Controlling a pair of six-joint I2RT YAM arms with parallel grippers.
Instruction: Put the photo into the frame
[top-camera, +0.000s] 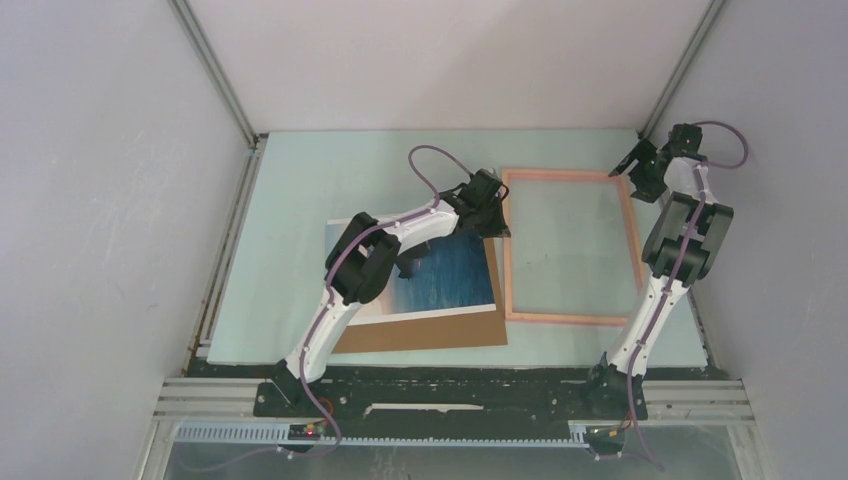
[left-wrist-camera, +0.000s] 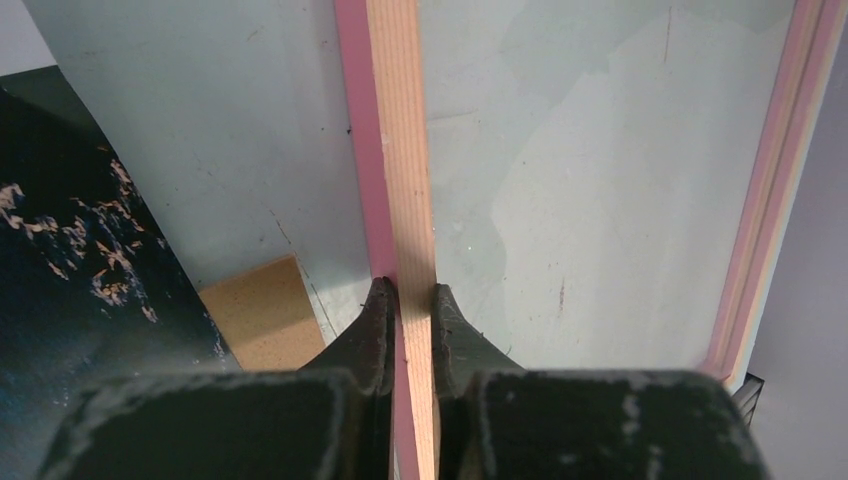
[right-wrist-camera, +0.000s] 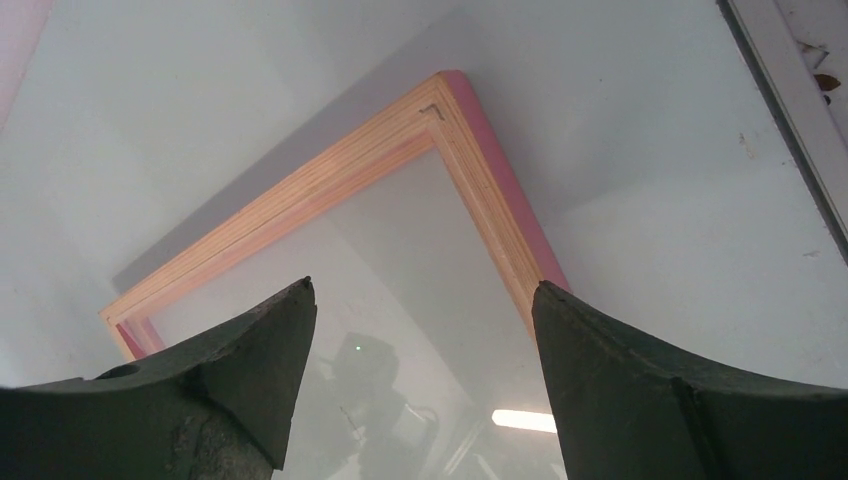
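The frame (top-camera: 570, 318), thin salmon-pink with a see-through middle, lies flat right of the table's centre. My left gripper (top-camera: 497, 220) is shut on its left bar; in the left wrist view the fingertips (left-wrist-camera: 381, 300) pinch the pink and wood bar (left-wrist-camera: 395, 150) from both sides. The photo (top-camera: 452, 275), blue sea with a white border, lies just left of the frame, partly under my left arm. Its dark edge (left-wrist-camera: 70, 260) shows in the left wrist view. My right gripper (top-camera: 635, 165) hangs open above the frame's far right corner (right-wrist-camera: 440, 110), with nothing between its fingers (right-wrist-camera: 280, 340).
A plain brown cardboard sheet (top-camera: 430, 335) lies under the photo, sticking out at the near side, and its corner (left-wrist-camera: 260, 310) shows in the left wrist view. Grey walls close in the table on the left, the right and the back. A metal rail (top-camera: 450, 395) runs along the near edge.
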